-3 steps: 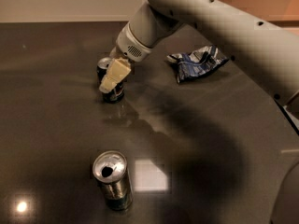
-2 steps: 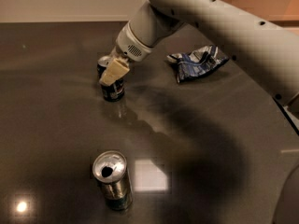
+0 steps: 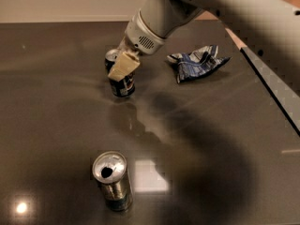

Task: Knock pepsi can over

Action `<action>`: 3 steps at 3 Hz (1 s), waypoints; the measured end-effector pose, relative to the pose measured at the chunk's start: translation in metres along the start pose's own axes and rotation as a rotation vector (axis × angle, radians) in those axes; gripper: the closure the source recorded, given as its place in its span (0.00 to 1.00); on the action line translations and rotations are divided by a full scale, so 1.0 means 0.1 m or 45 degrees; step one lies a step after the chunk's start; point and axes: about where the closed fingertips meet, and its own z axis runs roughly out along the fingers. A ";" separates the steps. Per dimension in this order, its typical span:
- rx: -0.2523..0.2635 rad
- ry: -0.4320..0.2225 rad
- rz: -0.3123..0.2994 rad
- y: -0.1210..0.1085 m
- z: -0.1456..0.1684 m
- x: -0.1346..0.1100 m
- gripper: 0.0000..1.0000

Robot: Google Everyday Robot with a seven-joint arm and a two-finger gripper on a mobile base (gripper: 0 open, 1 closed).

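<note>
A: Camera view, item one?

B: Gripper, cream-coloured at its end, on a white arm that enters from the upper right. It sits low over the far left part of the table, right against the front of the pepsi can.

A: Its condition, released or clenched?

B: I cannot tell; the can's upper half is hidden behind it.

A: Item two?

B: Pepsi can, dark blue with a silver top. It is on its base on the far left part of the table, not knocked over. Part of its rim shows to the left of the gripper.

A: Item three?

B: Silver-grey can with a teal band low on its side. It is upright near the front edge, well apart from the pepsi can, and its top is opened.

A: Item four?

B: Snack bag, blue-and-white foil, crumpled. It lies flat to the right of the pepsi can, apart from it, beneath the arm.

A: Surface?

B: Dark, glossy, with lamp reflections at the front.
</note>
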 end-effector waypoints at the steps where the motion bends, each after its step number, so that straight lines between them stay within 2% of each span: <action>1: 0.031 0.175 0.005 0.05 -0.28 0.20 1.00; 2: 0.036 0.388 0.009 0.11 -0.49 0.54 1.00; 3: 0.022 0.564 -0.013 0.21 -0.62 0.79 1.00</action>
